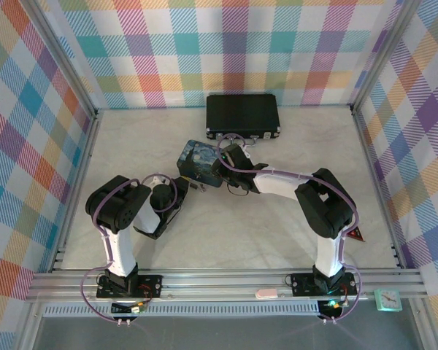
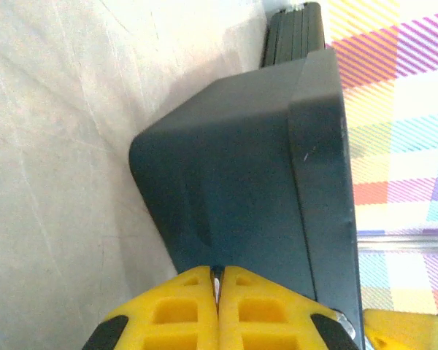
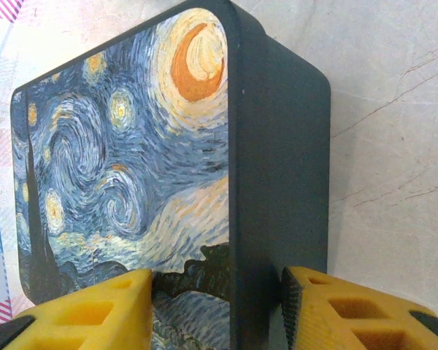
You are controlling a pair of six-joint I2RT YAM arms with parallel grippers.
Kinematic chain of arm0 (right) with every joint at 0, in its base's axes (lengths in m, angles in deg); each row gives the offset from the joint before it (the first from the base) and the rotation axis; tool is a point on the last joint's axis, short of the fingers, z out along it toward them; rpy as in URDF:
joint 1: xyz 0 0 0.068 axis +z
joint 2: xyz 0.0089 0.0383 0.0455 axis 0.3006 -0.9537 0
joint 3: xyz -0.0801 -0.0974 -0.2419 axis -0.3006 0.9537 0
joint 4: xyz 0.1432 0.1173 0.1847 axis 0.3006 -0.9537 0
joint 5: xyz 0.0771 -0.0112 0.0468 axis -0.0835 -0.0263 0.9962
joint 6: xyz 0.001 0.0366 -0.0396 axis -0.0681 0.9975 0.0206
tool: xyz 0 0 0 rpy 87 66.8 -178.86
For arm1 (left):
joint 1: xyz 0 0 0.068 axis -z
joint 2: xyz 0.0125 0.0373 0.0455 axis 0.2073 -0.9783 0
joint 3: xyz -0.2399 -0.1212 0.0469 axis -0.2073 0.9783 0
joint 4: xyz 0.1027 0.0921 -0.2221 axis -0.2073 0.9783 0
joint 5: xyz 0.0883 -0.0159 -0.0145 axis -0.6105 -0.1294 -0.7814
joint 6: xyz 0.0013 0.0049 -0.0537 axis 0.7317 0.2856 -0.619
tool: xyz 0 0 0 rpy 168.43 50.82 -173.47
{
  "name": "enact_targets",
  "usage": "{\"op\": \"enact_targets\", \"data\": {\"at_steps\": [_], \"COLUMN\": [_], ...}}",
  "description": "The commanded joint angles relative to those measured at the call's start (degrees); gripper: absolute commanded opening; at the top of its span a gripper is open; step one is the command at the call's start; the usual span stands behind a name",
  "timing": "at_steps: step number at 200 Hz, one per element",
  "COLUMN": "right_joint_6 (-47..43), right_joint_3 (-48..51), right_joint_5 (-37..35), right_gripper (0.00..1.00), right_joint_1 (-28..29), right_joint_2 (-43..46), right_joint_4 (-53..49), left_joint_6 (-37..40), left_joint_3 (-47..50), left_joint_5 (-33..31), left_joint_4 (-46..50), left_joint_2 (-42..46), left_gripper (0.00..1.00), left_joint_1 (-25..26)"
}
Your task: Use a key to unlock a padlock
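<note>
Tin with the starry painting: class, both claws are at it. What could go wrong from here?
1. The right claw straddles only the tin's rim; a shallow pinch might slip or tip it.
2. The shut left claw sits tip-first at the tin's dark wall and could shove it across the table.

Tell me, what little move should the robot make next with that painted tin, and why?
Probably close the right gripper onto the blue painted tin. Its fingers straddle the tin's edge, one over the painted face, one beside the dark side wall. A firm hold would likely steady the tin while the shut left gripper sits close to another wall.
</note>
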Motion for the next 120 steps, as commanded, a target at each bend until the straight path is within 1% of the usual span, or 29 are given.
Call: {"op": "enact_targets", "data": {"at_steps": [1,21,38,54,66,90,110,120], "right_joint_6": [1.34,-0.19,-2.72,-6.6,-10.42,-17.15,-22.07,-23.98], "right_joint_3": [2.67,2.36,1.88,1.65,1.4,0.84,0.79,0.82], "right_joint_5": [-3.08,-3.34,-3.57,-3.22,-2.48,-1.35,-0.36,0.1], "right_gripper": [0.48,0.48,0.49,0.53,0.58,0.67,0.71,0.72], "right_joint_1": [-0.46,-0.5,-0.54,-0.55,-0.57,-0.59,-0.61,-0.62], "right_joint_2": [-1.4,-1.1,-0.37,0.89,2.15,4.85,7.47,8.94], "right_joint_4": [-8.42,-7.94,-7.49,-5.92,-4.84,-4.16,-4.92,-5.86], "left_joint_6": [-0.81,-0.44,0.54,1.22,1.88,4.15,7.74,10.49], "left_joint_3": [0.49,1.08,1.84,3.04,4.04,4.98,3.95,2.68], "left_joint_5": [-2.95,-1.2,2.03,5.47,7.88,12.66,15.63,16.46], "left_joint_4": [1.36,1.42,2.19,4.67,7.39,17.15,29.54,38.05], "left_joint_2": [0.41,1.22,2.94,5.23,7.42,13.53,20.5,24.69], "left_gripper": [0.0,0.0,0.0,0.0,0.0,0.0,0.0,0.0], "left_joint_1": [-0.32,-0.4,-0.83,-1.44,-1.81,-2.08,-2.05,-2.0]}}
